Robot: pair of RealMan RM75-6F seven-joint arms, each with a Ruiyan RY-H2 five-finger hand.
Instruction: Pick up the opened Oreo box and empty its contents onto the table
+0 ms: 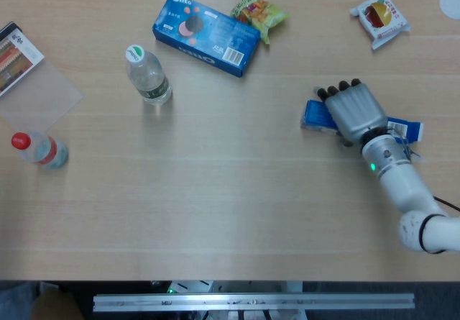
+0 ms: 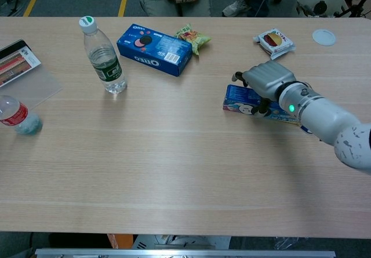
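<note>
Bare wood is lying open across the middle and near side of the table [image 1: 230, 212], so a hand could be passing freely there. The right hand [image 1: 353, 110] is covering the open box [image 1: 316, 116]. A sealed box [image 1: 206, 34] and snack bag [image 1: 259, 12] are crowding the far side, a bottle [image 1: 148, 74] is standing left of centre, and a second bottle [image 1: 39, 149] is standing at the left edge.
</note>
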